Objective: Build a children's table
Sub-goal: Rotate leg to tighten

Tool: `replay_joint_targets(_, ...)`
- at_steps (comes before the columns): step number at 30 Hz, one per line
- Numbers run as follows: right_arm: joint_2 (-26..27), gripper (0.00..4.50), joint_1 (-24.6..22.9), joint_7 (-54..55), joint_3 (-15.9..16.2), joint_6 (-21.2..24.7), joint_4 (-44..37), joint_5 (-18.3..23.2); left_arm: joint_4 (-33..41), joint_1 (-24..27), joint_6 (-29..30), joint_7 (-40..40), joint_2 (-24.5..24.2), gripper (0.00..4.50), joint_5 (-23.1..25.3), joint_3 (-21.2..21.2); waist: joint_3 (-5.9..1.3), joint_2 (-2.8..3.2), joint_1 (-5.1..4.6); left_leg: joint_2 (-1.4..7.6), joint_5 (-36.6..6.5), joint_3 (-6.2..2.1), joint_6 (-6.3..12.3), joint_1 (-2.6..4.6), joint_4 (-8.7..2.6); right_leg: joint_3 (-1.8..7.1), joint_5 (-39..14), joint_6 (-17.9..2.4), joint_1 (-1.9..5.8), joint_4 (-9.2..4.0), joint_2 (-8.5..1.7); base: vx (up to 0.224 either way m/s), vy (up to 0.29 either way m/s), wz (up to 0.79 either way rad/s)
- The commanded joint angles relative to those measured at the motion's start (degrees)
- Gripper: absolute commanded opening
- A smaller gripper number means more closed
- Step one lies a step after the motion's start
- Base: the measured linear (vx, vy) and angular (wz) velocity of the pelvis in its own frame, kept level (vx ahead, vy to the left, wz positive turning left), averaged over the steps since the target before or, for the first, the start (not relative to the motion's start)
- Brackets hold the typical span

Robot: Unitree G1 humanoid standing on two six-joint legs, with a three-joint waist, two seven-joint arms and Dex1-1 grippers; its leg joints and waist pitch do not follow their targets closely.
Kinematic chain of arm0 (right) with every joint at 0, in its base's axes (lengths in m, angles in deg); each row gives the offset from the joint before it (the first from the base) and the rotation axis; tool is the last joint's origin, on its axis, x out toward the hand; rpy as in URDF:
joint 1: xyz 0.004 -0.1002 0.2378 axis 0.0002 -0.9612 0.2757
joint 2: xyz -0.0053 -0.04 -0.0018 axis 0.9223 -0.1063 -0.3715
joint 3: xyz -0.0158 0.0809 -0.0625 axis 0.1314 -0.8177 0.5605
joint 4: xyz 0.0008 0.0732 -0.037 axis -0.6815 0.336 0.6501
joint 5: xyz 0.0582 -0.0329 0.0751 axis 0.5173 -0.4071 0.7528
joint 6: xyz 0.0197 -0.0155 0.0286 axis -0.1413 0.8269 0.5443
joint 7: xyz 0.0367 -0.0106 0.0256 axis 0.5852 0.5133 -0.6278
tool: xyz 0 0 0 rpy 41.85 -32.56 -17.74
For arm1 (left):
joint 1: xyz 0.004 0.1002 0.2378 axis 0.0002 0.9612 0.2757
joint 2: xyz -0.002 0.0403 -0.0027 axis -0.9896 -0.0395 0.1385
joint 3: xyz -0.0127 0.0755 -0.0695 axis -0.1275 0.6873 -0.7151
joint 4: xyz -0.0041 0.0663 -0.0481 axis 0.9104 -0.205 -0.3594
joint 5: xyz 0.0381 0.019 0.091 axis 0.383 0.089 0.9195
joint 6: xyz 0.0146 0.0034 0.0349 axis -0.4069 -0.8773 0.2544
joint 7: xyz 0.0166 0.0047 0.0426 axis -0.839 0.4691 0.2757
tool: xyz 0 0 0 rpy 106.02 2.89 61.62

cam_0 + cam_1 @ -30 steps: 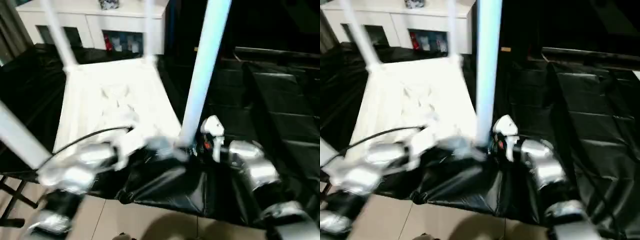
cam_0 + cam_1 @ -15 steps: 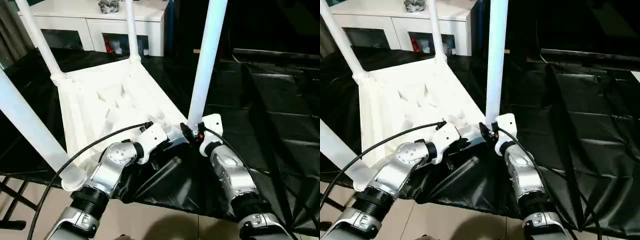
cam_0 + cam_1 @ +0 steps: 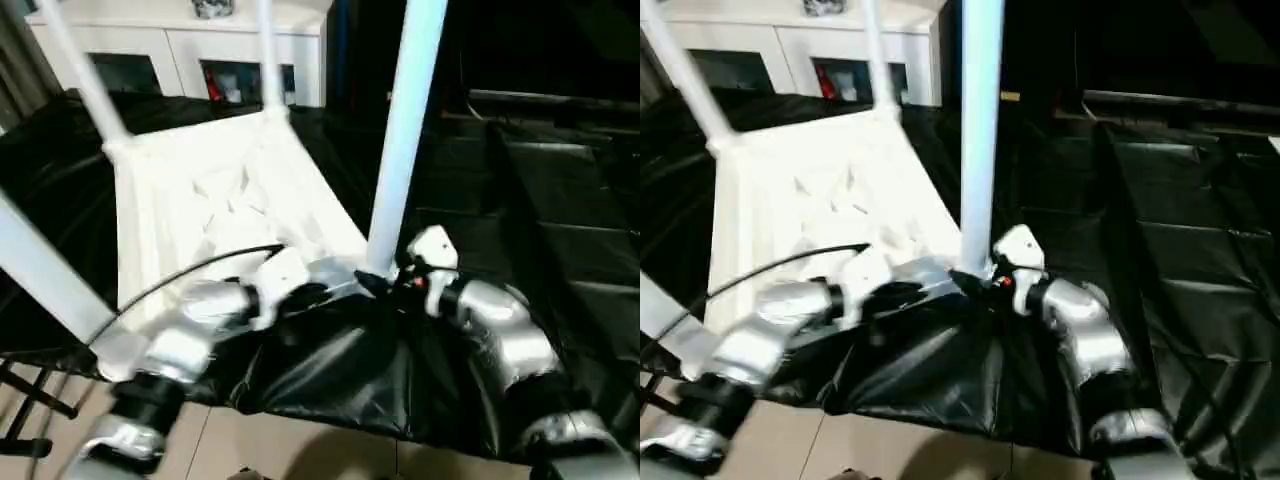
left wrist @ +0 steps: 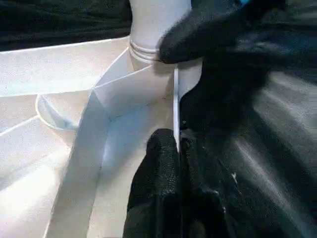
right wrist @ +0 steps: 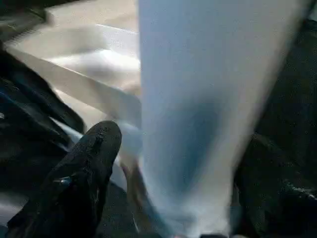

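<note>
**A:** Starting with the head views: what sits around the tools?

**B:** The tabletop lies underside up on the bench, on a black sheet. Both tools meet at its near corner. The left tool reaches in along the near edge, and the right tool is just beside it, at the foot of the upright leg.

**A:** Anything in the way?

**B:** A black cable arcs over the left forearm and crosses the tabletop behind the left tool. The three other legs stand up at the other corners, well apart from both tools. Beyond the tabletop is a white cabinet, with a red item in one compartment. Any writing there is too blurred to read. Below the forearms is tiled floor.

**A:** And the left wrist view?

**B:** The left tool is closed, its fingers pinching the tabletop's thin side wall. Just ahead, a finger of the right tool sits against the leg's base in its socket.

**A:** The right wrist view?

**B:** It is blurred. The right tool stands spread, with one finger on each side of the leg, and one of them looks slightly clear of it.
</note>
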Motion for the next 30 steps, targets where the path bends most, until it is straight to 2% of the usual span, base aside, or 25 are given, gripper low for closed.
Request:
replay_joint_targets(1,-1.38,3.65,1.42,-3.75,0.71,0.03,0.98,0.74,3.29,0.56,-1.92,4.32,-0.40,0.00,-2.99,0.53,-3.88,-0.61,0.38,2.00,-8.19,-0.16,5.82,0.20,-3.23,2.01,-2.55,-15.85,3.29,-2.68,-2.63,0.000,0.000,0.00)
replay_joint_targets(4,-2.72,3.65,1.91,-7.25,1.95,0.07,1.73,0.38,3.64,0.88,-2.13,5.83,-1.40,0.00,-3.57,0.71,-3.81,-0.39,1.08,2.11,-7.85,0.01,6.33,0.32,-3.02,2.02,-1.79,-16.51,3.06,-2.45,-2.52,0.000,0.000,0.00)
replay_joint_targets(5,-4.03,3.65,2.34,-11.61,3.37,-0.07,2.70,0.14,3.89,1.28,-2.39,7.12,-2.54,0.00,-4.11,0.65,-3.73,-0.93,1.30,2.14,-8.42,0.06,6.29,0.30,-3.05,2.04,-2.83,-16.44,3.10,-2.38,-2.64,0.000,0.000,0.00)
replay_joint_targets(6,-4.15,3.65,2.40,-12.11,3.50,0.00,2.77,0.16,3.95,1.34,-2.37,7.27,-2.70,0.00,-4.17,0.63,-3.72,-1.08,1.40,2.11,-9.14,0.12,6.22,0.31,-3.06,2.04,-3.91,-16.24,3.08,-2.53,-2.69,0.000,0.000,0.00)
replay_joint_targets(8,-5.26,3.65,3.52,-17.53,4.72,0.71,3.89,0.47,4.63,2.13,-2.28,9.36,-4.82,0.00,-4.93,0.16,-3.63,-1.06,1.58,2.22,-10.24,0.02,5.41,0.35,-3.17,2.12,-6.66,-15.64,3.07,-2.64,-2.92,0.000,0.000,0.00)
replay_joint_targets(9,-5.27,3.65,3.69,-17.88,4.77,0.85,4.02,0.52,4.67,2.22,-2.29,9.59,-5.05,0.00,-5.00,0.09,-3.44,-1.36,1.65,2.25,-10.72,0.06,5.21,0.29,-3.27,2.19,-8.21,-15.11,2.94,-2.72,-2.88,0.000,0.000,0.00)
replay_joint_targets(11,-5.15,3.40,4.42,-19.50,4.99,1.48,4.56,0.94,4.82,2.68,-2.34,10.50,-6.03,0.00,-5.22,-0.33,-3.27,-1.17,1.60,2.26,-12.05,0.04,4.44,0.42,-3.41,2.27,-10.48,-14.77,2.78,-2.99,-2.91,0.000,0.000,0.00)
replay_joint_targets(13,-5.29,3.33,4.63,-20.56,5.33,1.54,4.66,0.96,4.98,2.94,-2.31,10.86,-6.48,0.00,-5.40,-0.51,-3.19,-1.20,1.60,2.29,-12.50,-0.04,3.64,0.39,-3.51,2.35,-11.60,-14.22,2.78,-3.05,-2.95,0.000,0.000,0.00)
replay_joint_targets(15,-5.50,3.13,4.76,-21.39,5.67,1.58,4.74,0.90,5.09,3.13,-2.25,11.12,-6.84,0.00,-5.51,-0.58,-3.20,-1.32,1.53,2.27,-12.81,-0.02,3.34,0.34,-3.50,2.37,-11.73,-14.09,2.81,-3.03,-2.92,0.000,0.000,0.00)
replay_joint_targets(16,-5.80,2.89,4.83,-22.67,5.98,1.57,4.82,1.05,5.14,3.36,-2.09,11.50,-7.45,0.00,-5.68,-0.61,-3.25,-1.13,1.62,2.26,-12.74,-0.06,3.20,0.44,-3.48,2.38,-11.74,-14.03,2.77,-3.00,-2.92,0.000,0.000,0.00)
replay_joint_targets(20,-5.97,2.68,4.82,-24.19,5.73,1.61,5.26,1.55,4.92,3.31,-2.01,11.67,-7.89,0.00,-6.05,-0.32,-3.39,-1.21,1.66,2.17,-11.34,0.01,3.55,0.40,-3.31,2.38,-9.40,-14.63,2.84,-2.77,-2.83,0.000,0.000,0.00)
replay_joint_targets(25,-6.00,2.63,4.21,-25.64,5.65,2.29,4.91,2.07,4.86,3.00,-1.65,11.67,-7.69,0.00,-6.25,-0.20,-3.42,-1.19,1.76,2.17,-10.73,0.01,3.97,0.37,-3.23,2.31,-8.78,-15.02,2.84,-2.68,-2.79,0.000,0.000,0.00)
replay_joint_targets(26,-6.02,2.63,3.98,-26.18,5.86,2.42,4.61,2.06,4.95,2.94,-1.49,11.71,-7.70,0.00,-6.26,-0.21,-3.42,-0.97,1.80,2.17,-10.88,-0.02,3.89,0.40,-3.24,2.31,-8.86,-15.07,2.85,-2.67,-2.81,0.000,0.000,0.00)
replay_joint_targets(27,-6.02,2.63,3.89,-26.36,5.93,2.46,4.51,2.06,4.97,2.92,-1.45,11.72,-7.71,0.00,-6.25,-0.22,-3.43,-1.08,1.76,2.14,-11.03,0.01,3.86,0.37,-3.21,2.31,-8.93,-15.04,2.86,-2.74,-2.80,0.000,0.000,0.00)
replay_joint_targets(30,-5.89,2.63,2.77,-26.47,6.26,2.57,3.49,2.11,4.65,3.17,-1.66,11.25,-7.69,0.00,-5.75,-0.19,-3.43,-0.62,1.83,2.15,-11.68,-0.02,3.42,0.45,-3.26,2.30,-8.50,-15.10,2.83,-2.80,-2.71,0.000,0.000,0.00)
